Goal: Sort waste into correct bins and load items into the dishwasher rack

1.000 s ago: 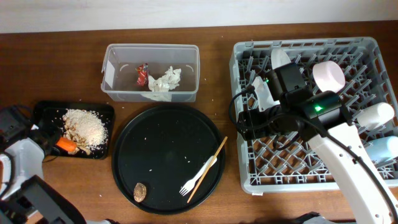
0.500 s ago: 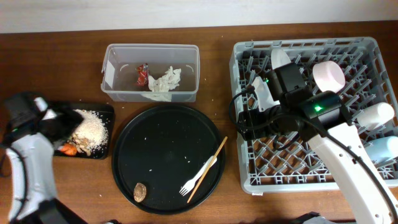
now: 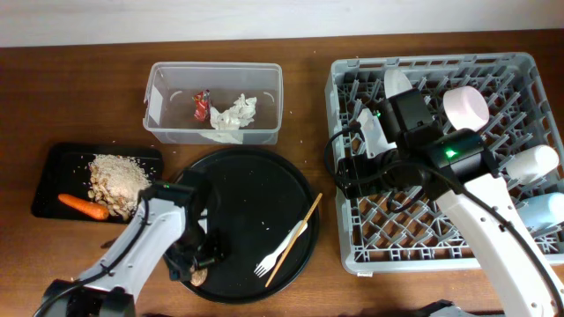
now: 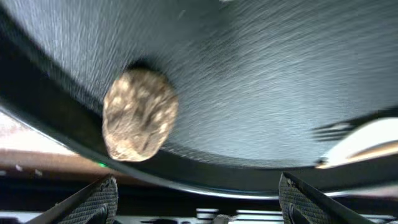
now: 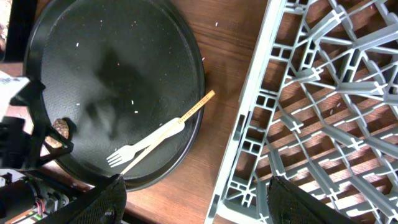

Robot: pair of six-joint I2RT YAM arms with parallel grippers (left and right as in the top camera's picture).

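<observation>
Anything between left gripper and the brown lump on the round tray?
Nothing visible. Left gripper is open over the brown lump, which lies bare near the rim of the round black tray; fork and stick lie off to the side.

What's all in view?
table: 1, brown, underneath
tub: 1, clear, back centre
wrapper: 1, red, in tub
tissue: 1, white, in tub
shallow tray: 1, black, left
rice scraps: 1 pile, beige, shallow tray
carrot: 1, orange, shallow tray
round tray: 1, black, front centre
lump: 1, brown, round tray's front-left
fork: 1, white, round tray
stick: 1, wooden, round tray
rack: 1, grey, right
bowl: 1, pink, in rack
white cup: 1, white, rack's right
blue cup: 1, light blue, rack's right
plate: 1, white, in rack
left hand: open, by lump
right hand: open, over rack's left
</observation>
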